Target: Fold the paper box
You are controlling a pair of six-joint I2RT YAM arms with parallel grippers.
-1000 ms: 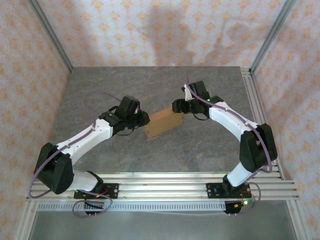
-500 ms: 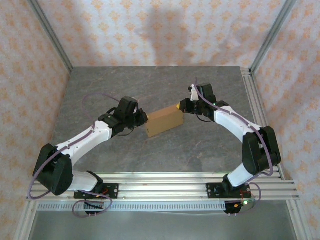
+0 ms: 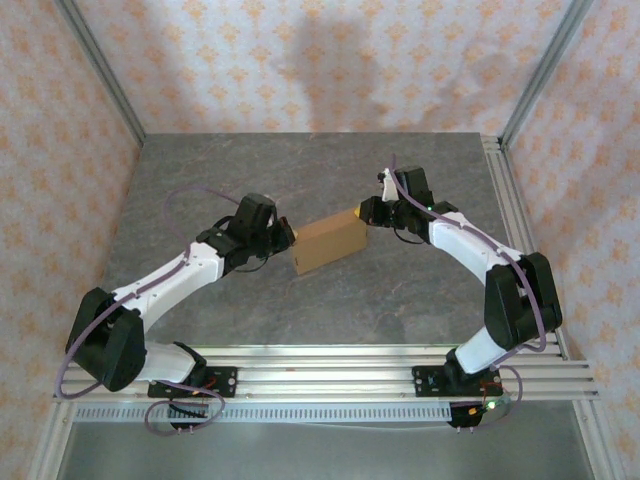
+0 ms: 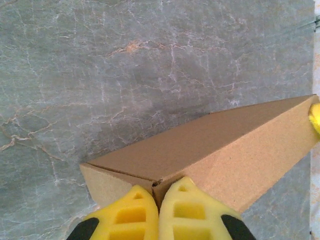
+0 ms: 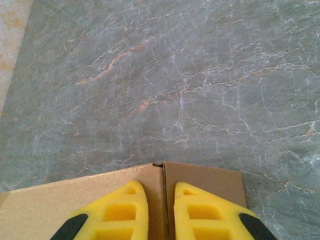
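The paper box (image 3: 328,243) is a closed, shallow brown cardboard box lying at an angle in the middle of the grey table (image 3: 300,170). My left gripper (image 3: 290,236) is at its near-left corner. In the left wrist view its yellow fingers (image 4: 135,215) are shut together, with the left gripper (image 4: 159,192) tips pressed against that corner of the box (image 4: 220,150). My right gripper (image 3: 360,213) is at the opposite, far-right corner. In the right wrist view the right gripper (image 5: 161,192) has its fingers closed to a narrow gap astride the corner edge of the box (image 5: 210,175).
Aluminium rails (image 3: 320,365) run along the table's near edge and another rail (image 3: 505,200) along its right side. Patterned walls (image 3: 320,60) enclose the back and sides. Bare marble-grey surface (image 5: 165,75) lies beyond the box.
The right gripper has drawn back slightly to the box's far-right corner and closed down around it. The left gripper's fingers have closed together at the near-left corner. The box shifted slightly.
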